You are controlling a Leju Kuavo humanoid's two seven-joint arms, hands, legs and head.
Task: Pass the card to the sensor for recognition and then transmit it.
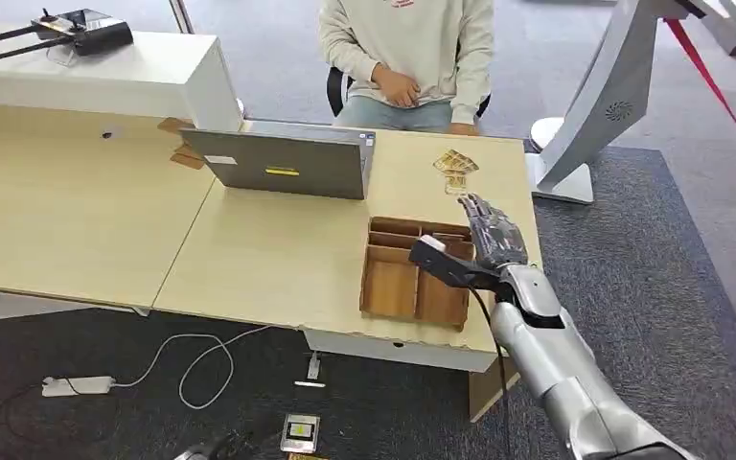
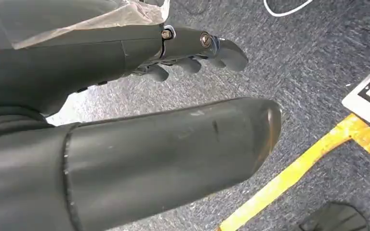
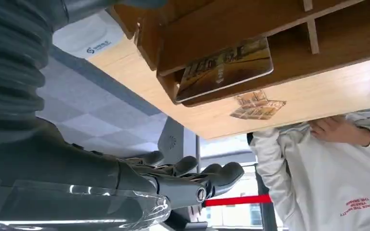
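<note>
An open grey laptop (image 1: 286, 164) sits on the pale wooden tabletop (image 1: 249, 259), with a person (image 1: 407, 57) in a light sweatshirt seated behind it at about one o'clock. Further right, a brown wooden tray (image 1: 412, 278) with compartments stands near the tabletop's front edge; the right wrist view shows a card (image 3: 224, 67) lying in one of its compartments. At about one o'clock from the tray, a small pile of cards (image 1: 455, 165) rests on the tabletop near the person. The right robot hand (image 1: 491, 235) hovers over the tray's right side, fingers spread and stretched forward toward the pile, holding nothing. The left robot hand (image 2: 192, 48) hangs low over grey carpet (image 2: 308, 57) beside a yellow floor stripe (image 2: 308, 168), fingers loosely apart and empty.
</note>
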